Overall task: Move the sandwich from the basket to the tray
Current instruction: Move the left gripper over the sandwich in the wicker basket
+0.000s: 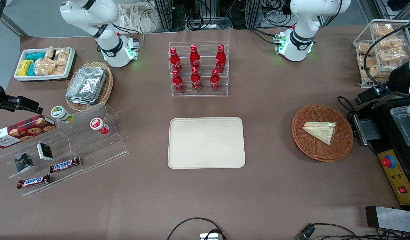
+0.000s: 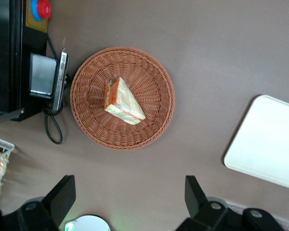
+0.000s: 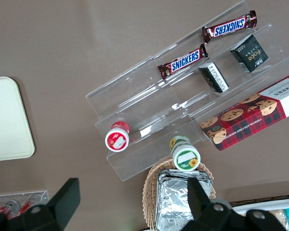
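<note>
The wrapped triangular sandwich [image 1: 320, 131] [image 2: 124, 102] lies in the round reddish-brown wicker basket [image 1: 311, 153] [image 2: 154, 72], toward the working arm's end of the table. The cream tray [image 1: 206, 142] [image 2: 269, 144] sits bare at the table's middle, beside the basket. My gripper [image 1: 375, 94] [image 2: 130, 192] hangs high above the table at the working arm's end, well apart from the basket. It is open wide, with nothing between its fingers [image 2: 62, 192].
A clear rack of red cola bottles [image 1: 199, 68] stands farther from the front camera than the tray. A wire rack of bagged snacks [image 1: 380, 50] and a black control box with a red button [image 1: 391, 146] flank the basket. An acrylic snack stand [image 1: 68, 146] lies toward the parked arm's end.
</note>
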Available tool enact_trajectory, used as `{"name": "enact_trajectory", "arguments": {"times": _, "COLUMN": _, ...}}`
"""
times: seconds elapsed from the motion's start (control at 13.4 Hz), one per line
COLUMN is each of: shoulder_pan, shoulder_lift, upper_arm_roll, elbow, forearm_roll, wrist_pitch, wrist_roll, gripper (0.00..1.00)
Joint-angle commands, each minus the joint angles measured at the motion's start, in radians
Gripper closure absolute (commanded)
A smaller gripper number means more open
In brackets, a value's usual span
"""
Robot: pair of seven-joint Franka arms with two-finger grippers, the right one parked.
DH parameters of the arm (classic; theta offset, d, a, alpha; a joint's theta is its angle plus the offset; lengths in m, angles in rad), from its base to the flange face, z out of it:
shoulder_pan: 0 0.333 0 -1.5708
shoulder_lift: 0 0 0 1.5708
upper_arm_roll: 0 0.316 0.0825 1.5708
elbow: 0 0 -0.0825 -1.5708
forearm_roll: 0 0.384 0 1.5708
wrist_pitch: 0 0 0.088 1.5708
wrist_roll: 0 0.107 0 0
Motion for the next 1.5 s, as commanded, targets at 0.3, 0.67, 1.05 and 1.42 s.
{"name": "enact_trajectory", "arguments": {"times": 0.3, "shoulder_pan": 0.03, "shoulder_lift": -0.091, "upper_arm_roll": 0.005, "elbow": -0.311, "forearm_roll": -0.002, "wrist_pitch": 0.294, "wrist_roll": -0.237, "gripper": 0.0}}
{"name": "enact_trajectory", "arguments": {"times": 0.67, "shoulder_pan": 0.046, "shoulder_lift": -0.183, "upper_arm_roll": 0.005, "elbow": -0.63, "forearm_roll": -0.004, "wrist_pitch": 0.608, "wrist_roll": -0.353, "gripper": 0.0}}
{"name": "enact_trajectory", "arguments": {"times": 1.05, "shoulder_pan": 0.047, "shoulder_lift": -0.186, "upper_arm_roll": 0.008, "elbow": -0.818, "forearm_roll": -0.013, "wrist_pitch": 0.857, "wrist_roll": -0.417, "gripper": 0.0}}
{"name": "enact_trajectory", "arguments": {"times": 1.42, "shoulder_pan": 0.047, "shoulder_lift": -0.128, "upper_arm_roll": 0.024, "elbow": -0.916, "forearm_roll": -0.022, "wrist_pitch": 1.032, "wrist_roll": -0.417, "gripper": 0.0}}
